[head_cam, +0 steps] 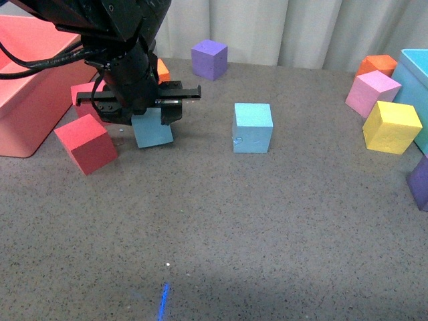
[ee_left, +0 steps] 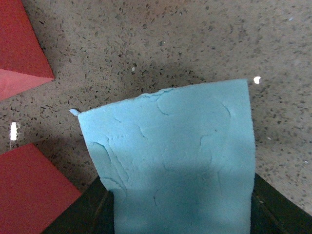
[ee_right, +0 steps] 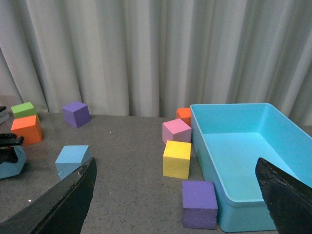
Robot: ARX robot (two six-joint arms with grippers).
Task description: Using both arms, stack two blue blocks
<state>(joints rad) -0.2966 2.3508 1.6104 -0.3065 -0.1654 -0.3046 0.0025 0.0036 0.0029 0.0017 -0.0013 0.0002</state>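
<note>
My left gripper (head_cam: 152, 120) is shut on a sky-blue block (head_cam: 152, 128) and holds it tilted, just above the table at the left. In the left wrist view the held blue block (ee_left: 170, 156) fills the space between the black fingers (ee_left: 80, 212). The second blue block (head_cam: 253, 127) stands on the table to the right of it, with a small chipped mark low on its front face. It also shows in the right wrist view (ee_right: 72, 158). My right gripper (ee_right: 178, 195) is open and empty, raised at the right, out of the front view.
A red cube (head_cam: 86, 143) lies close left of the held block, by a salmon bin (head_cam: 30, 87). A purple cube (head_cam: 209, 59) is at the back. Pink (head_cam: 372, 92), orange (head_cam: 378, 65), yellow (head_cam: 392, 126) and purple (head_cam: 420, 182) cubes stand by the teal bin (ee_right: 248, 156) at right.
</note>
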